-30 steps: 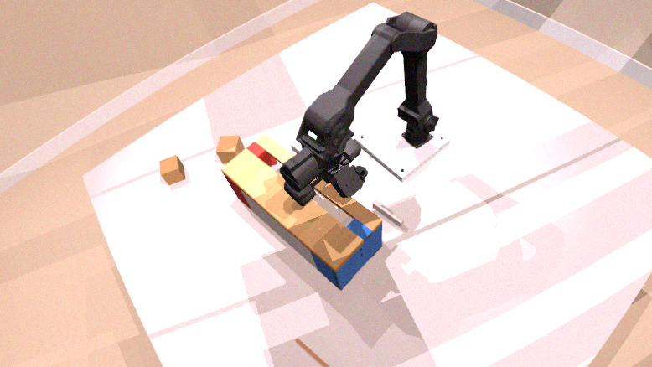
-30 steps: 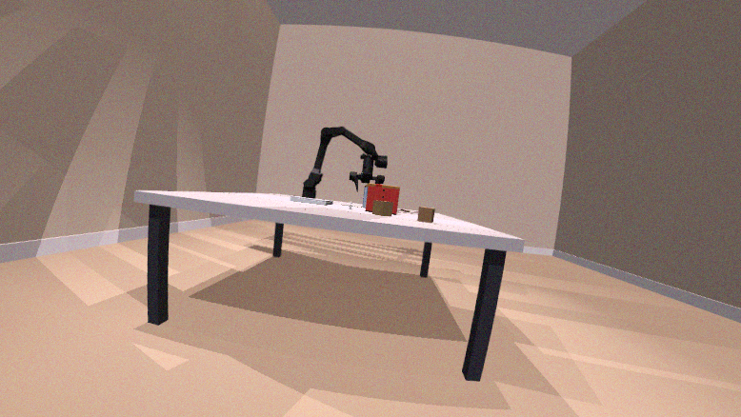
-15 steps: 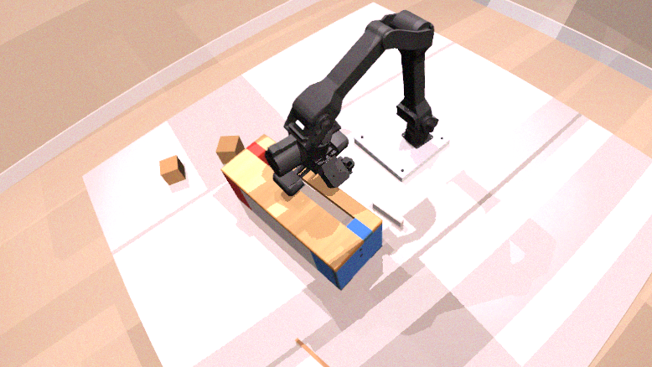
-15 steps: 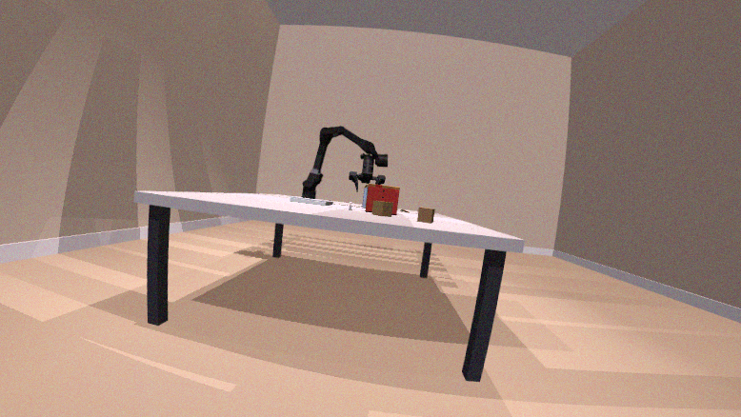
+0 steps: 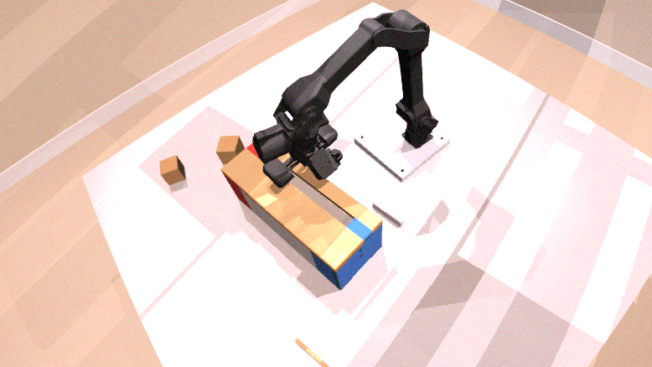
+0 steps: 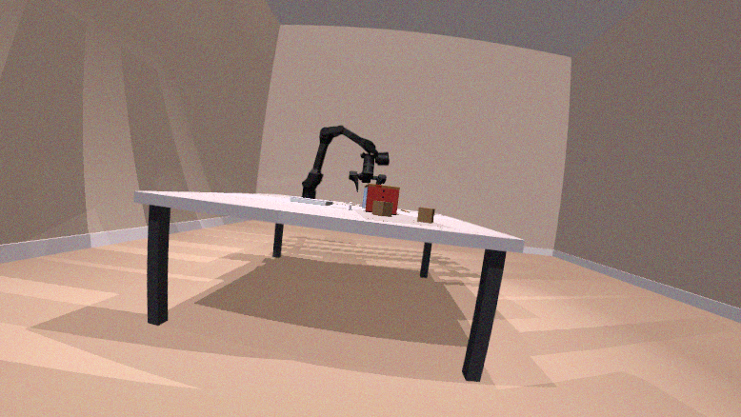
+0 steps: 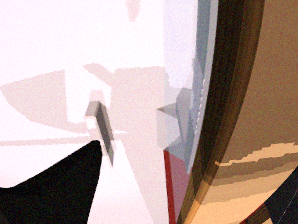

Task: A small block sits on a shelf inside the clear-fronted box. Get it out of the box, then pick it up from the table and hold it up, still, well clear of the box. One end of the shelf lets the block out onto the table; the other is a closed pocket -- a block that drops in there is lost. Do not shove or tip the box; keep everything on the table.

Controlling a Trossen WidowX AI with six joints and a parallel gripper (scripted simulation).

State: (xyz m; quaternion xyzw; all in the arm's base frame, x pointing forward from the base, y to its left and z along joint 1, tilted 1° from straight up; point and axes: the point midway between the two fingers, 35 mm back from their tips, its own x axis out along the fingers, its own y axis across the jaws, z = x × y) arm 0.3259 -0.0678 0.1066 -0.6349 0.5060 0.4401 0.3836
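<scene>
The box (image 5: 292,214) (image 6: 375,192) (image 7: 255,100) stands upright on the table, with a wooden top, a long slot in that top, a blue end (image 5: 360,255) and a red end. My gripper (image 5: 301,169) (image 6: 369,184) (image 7: 174,144) is open and empty, low over the red-end half of the box. One finger hangs outside the box, on the arm base side. The other is at the box top near the slot; its tip is hidden, so I cannot tell whether it reaches inside. The small block and the shelf do not show in any view.
Two brown cubes (image 5: 172,169) (image 5: 229,147) (image 6: 425,214) (image 6: 382,208) stand on the table beyond the red end. A thin white bar (image 5: 387,214) (image 7: 100,127) lies between box and arm base plate (image 5: 387,157). A thin wooden strip (image 5: 311,352) lies at the top view's bottom edge.
</scene>
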